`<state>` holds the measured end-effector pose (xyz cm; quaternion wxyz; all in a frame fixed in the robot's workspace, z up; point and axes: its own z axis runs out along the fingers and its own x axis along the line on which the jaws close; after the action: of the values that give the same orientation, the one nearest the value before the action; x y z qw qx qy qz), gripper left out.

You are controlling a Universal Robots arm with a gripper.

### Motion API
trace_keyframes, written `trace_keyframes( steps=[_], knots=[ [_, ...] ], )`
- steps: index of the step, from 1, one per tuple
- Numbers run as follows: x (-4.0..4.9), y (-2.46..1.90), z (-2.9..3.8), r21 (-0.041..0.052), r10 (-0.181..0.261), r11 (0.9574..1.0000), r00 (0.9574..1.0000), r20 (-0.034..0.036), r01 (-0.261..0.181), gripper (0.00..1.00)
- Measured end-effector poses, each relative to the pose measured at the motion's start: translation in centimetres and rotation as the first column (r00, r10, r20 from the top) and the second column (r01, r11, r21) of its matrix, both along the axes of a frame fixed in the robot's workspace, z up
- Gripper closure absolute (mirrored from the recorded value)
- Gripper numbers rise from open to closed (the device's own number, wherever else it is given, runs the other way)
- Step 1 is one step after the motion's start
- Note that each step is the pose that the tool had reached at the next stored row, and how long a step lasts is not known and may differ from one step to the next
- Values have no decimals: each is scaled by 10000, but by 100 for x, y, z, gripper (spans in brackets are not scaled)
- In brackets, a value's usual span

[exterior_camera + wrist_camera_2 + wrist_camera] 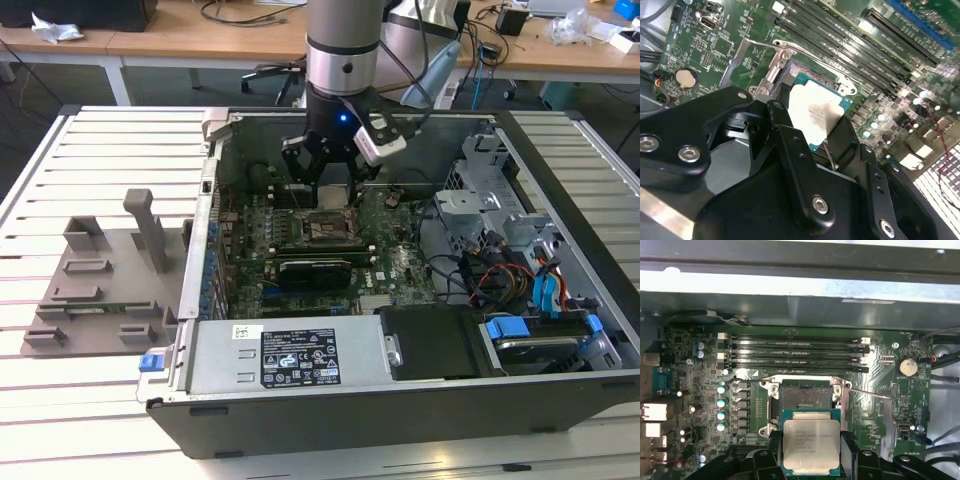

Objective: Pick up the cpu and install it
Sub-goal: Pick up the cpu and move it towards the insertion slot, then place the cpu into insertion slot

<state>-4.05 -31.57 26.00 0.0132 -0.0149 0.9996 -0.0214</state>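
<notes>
cpu (pixel 811 440) in gripper (pixel 811 449), prob. above socket (pixel 806 396).

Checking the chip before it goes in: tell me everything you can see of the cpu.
The cpu is a small flat square: a silvery metal top with faint print, on a green board that shows as a thin rim. It lies level, metal side up, gripped on two opposite edges by the black fingers. It hangs just short of the open socket on the motherboard, not seated in it. No damage shows.
</notes>
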Motion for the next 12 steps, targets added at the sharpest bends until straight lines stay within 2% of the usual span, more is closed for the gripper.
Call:
trace_keyframes(
  steps=[12],
  knots=[
    [15,6,-7,0,-2,10000,10000,0,2,45]
  ],
)
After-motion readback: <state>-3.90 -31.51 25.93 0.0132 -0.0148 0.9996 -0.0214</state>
